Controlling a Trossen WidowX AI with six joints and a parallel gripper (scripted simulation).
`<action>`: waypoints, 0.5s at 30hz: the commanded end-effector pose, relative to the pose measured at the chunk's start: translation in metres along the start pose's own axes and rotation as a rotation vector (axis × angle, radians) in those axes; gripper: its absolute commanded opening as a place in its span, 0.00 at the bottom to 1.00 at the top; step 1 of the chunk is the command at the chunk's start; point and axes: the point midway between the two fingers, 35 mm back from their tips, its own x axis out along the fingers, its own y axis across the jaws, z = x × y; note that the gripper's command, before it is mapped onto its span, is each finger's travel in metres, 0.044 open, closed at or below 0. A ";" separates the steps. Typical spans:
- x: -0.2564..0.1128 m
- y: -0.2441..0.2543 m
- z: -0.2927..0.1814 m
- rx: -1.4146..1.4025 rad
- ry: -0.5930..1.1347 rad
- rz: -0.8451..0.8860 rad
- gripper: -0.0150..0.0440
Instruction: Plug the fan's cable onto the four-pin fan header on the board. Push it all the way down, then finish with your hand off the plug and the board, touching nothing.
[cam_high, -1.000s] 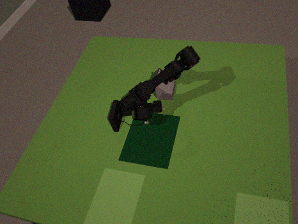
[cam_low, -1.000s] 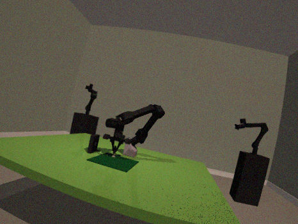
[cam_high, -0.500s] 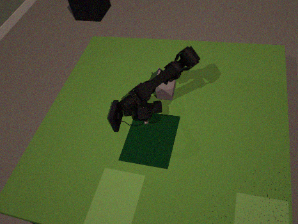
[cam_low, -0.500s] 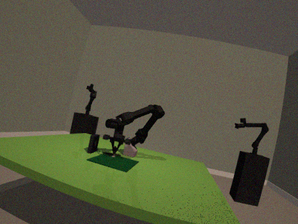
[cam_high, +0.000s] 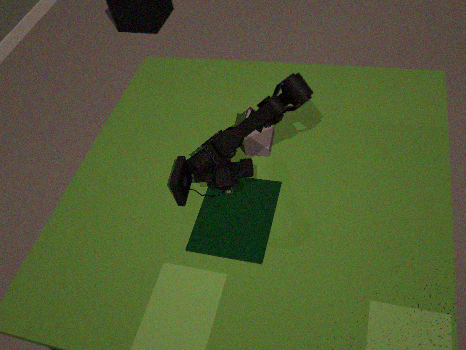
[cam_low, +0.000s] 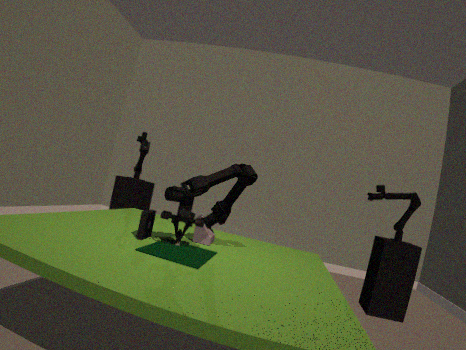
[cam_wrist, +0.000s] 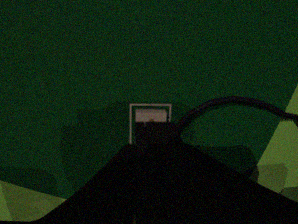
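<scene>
The dark green board (cam_high: 232, 225) (cam_low: 185, 257) lies flat on the table. In the wrist view a pale header (cam_wrist: 151, 115) shows inside a thin white outline (cam_wrist: 131, 125) printed on the board. My gripper (cam_low: 178, 242) (cam_wrist: 156, 153) points down at the board's edge and is shut on the dark plug (cam_wrist: 151, 131). The plug covers the near part of the header; whether it is above it or seated in it cannot be told. The thin black cable (cam_wrist: 235, 99) (cam_high: 201, 193) curves from the plug to the black fan (cam_high: 179, 182) (cam_low: 146, 224), which stands beside the board.
A pale faceted block (cam_high: 260, 142) (cam_low: 203, 235) sits behind the board, under my arm. Pale rectangles (cam_high: 180, 305) (cam_high: 407, 325) show on the green table (cam_high: 350, 200) near its front. Two other arms stand on dark pedestals (cam_low: 131, 194) (cam_low: 392, 280) beyond the table.
</scene>
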 end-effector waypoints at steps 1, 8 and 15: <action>0.004 0.001 0.000 0.007 -0.001 0.005 0.25; 0.008 0.001 0.000 0.007 -0.001 0.006 0.25; 0.012 0.001 0.000 0.007 -0.001 0.006 0.25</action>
